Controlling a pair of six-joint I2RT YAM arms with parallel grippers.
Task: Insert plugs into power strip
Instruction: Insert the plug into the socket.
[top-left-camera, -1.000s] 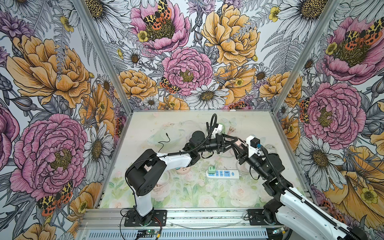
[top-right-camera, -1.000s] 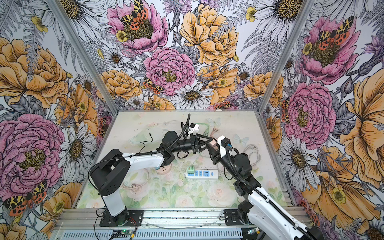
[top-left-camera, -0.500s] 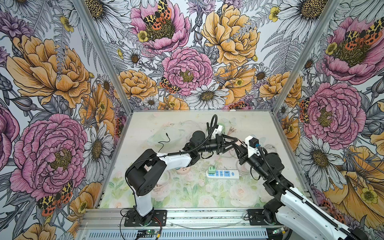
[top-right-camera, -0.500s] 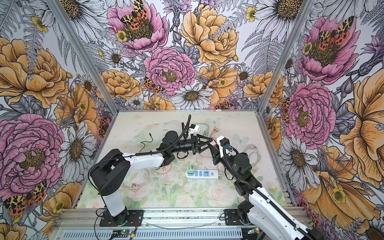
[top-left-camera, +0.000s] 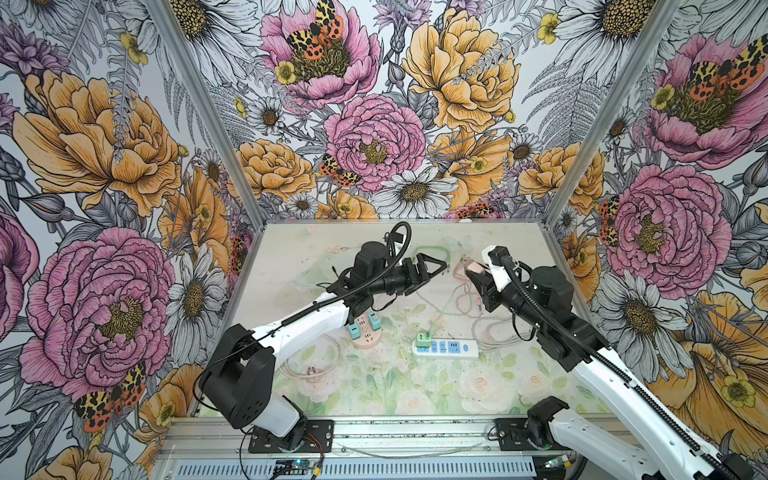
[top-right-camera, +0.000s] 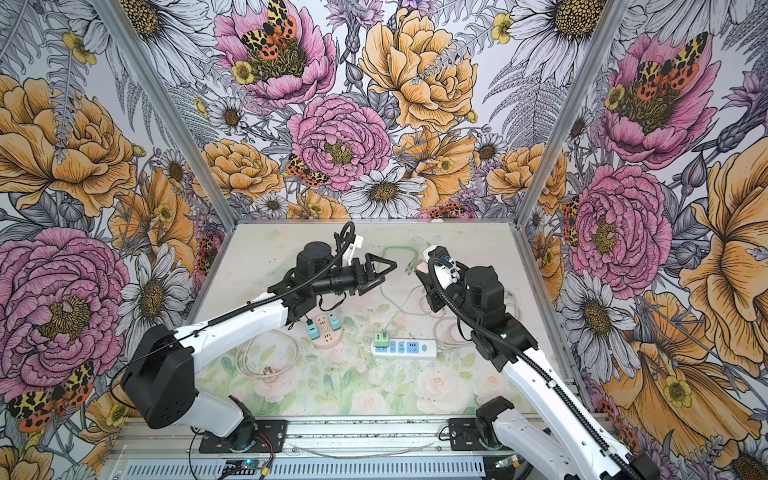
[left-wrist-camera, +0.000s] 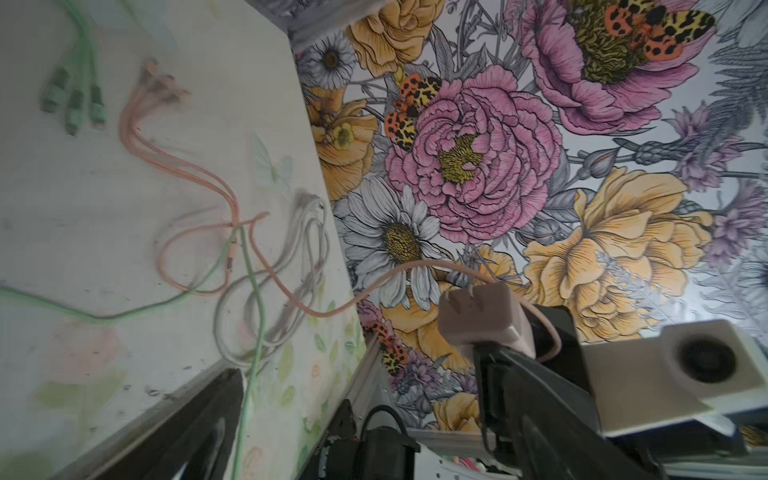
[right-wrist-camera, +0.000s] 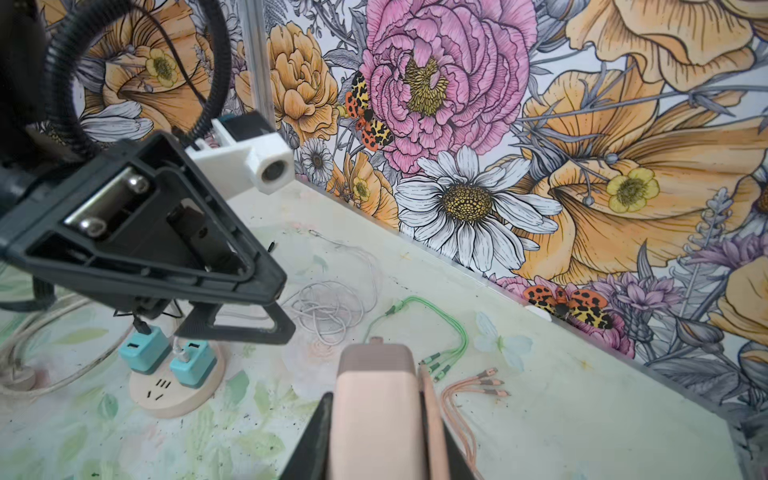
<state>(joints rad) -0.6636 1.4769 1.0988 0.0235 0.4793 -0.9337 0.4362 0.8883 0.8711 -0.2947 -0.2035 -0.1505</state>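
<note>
My right gripper (right-wrist-camera: 376, 415) is shut on the pink-brown plug (right-wrist-camera: 374, 395), held above the table's back middle in both top views (top-left-camera: 471, 266) (top-right-camera: 420, 266); its thin cable runs along one finger. My left gripper (top-left-camera: 440, 269) (top-right-camera: 388, 268) faces it a short gap away, open and empty. In the left wrist view the plug (left-wrist-camera: 478, 316) shows its prongs just beyond my left gripper (left-wrist-camera: 357, 361). The white power strip (top-left-camera: 451, 348) lies at the front middle with a green plug (top-left-camera: 423, 338) in its left end. Two teal plugs (right-wrist-camera: 143, 349) (right-wrist-camera: 193, 361) stand in a round pink power strip (top-left-camera: 365, 338).
Loose cables cross the table's back and right: green ends (right-wrist-camera: 432, 361), pink ends (right-wrist-camera: 486, 380), a white coil (right-wrist-camera: 332, 307). A thick pink cord with a flat plug (top-left-camera: 311, 372) lies at the front left. Flowered walls close three sides.
My left gripper has opened and let go of the pink-brown plug, which stays in my right gripper. The two grippers have drawn slightly apart.
</note>
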